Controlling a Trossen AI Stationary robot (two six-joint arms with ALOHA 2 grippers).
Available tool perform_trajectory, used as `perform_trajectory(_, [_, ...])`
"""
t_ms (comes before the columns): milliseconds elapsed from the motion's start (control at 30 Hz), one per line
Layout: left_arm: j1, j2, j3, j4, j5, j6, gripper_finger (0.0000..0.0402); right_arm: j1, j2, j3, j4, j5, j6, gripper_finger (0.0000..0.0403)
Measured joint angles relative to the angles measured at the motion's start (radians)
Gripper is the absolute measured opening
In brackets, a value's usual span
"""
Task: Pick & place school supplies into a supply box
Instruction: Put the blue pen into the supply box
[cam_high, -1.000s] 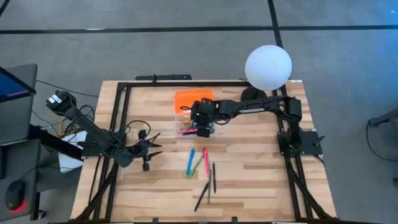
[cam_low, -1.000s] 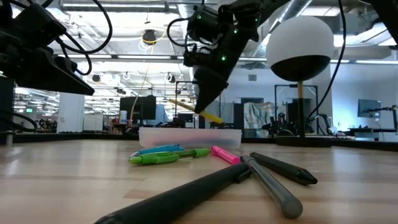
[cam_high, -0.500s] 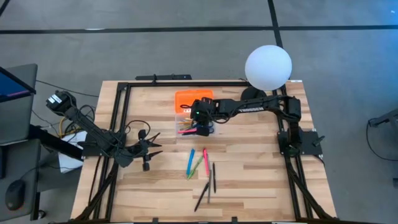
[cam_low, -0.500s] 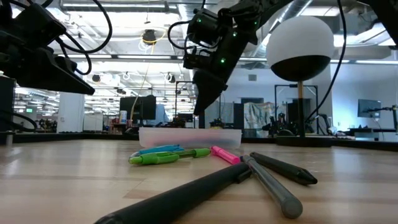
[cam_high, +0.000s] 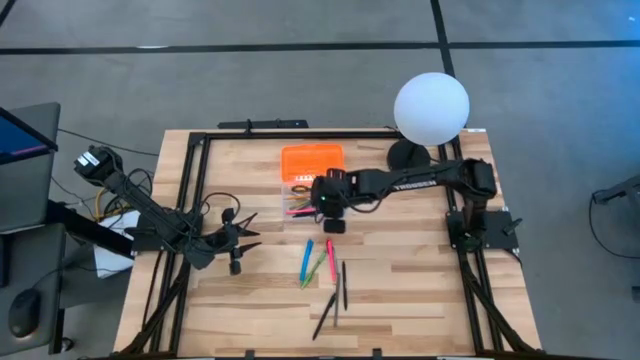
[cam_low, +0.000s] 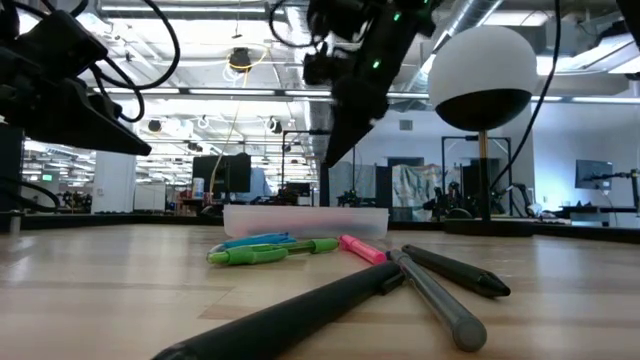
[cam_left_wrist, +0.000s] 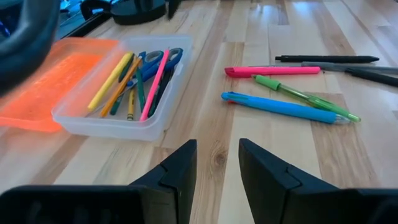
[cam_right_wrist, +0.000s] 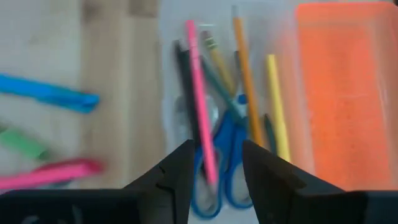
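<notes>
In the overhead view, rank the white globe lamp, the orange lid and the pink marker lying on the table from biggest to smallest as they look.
1. White globe lamp, largest; it stands taller, so nearness to the camera may enlarge it.
2. Orange lid.
3. Pink marker, a thin sliver, smallest.

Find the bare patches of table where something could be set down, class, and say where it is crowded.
Free: the table right of the loose pens, up to the right arm's base, and the stretch between the left end effector and those pens. Also the far strip left of the box. Crowded: the middle, where the right end effector hangs beside the box above the pens.
</notes>
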Motion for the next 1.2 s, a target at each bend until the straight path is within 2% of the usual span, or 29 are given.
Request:
perform_trajectory(267, [0.0, 0.021, 0.0, -0.025, 0.009, -0.109, 0.0114, 0.076, -0.092, -0.09, -0.053, 0.002, 0.027, 0.0117])
perform_trajectory(500, [0.0, 0.143, 0.0, 0.001, -0.004, -0.184, 0.0114, 0.119, -0.291, -0.317, 0.117, 0.005, 0.062, 0.0116])
perform_trajectory(733, [0.003, 0.275, 0.0, 0.228, -0.035, -0.164, 0.0114, 0.194, -0.544, -0.615, 0.491, 0.006, 0.065, 0.0116])
perform_trajectory(867, [0.03, 0.355, 0.005, 0.429, 0.042, -0.122, 0.0114, 0.261, -0.64, -0.807, 0.761, 0.039, 0.077, 0.0116])
perform_trajectory(1000, [0.069, 0.433, 0.051, 0.499, 0.158, -0.022, 0.0114, 0.333, -0.675, -0.979, 1.082, 0.077, 0.046, 0.0116])
perform_trajectory(1100, [0.111, 0.491, 0.102, 0.499, 0.177, 0.005, 0.0114, 0.373, -0.672, -1.069, 1.281, 0.105, 0.043, 0.0116])
perform_trajectory(1200, [0.159, 0.545, 0.157, 0.488, 0.178, 0.006, 0.0114, 0.406, -0.673, -1.118, 1.372, 0.139, 0.054, 0.0116])
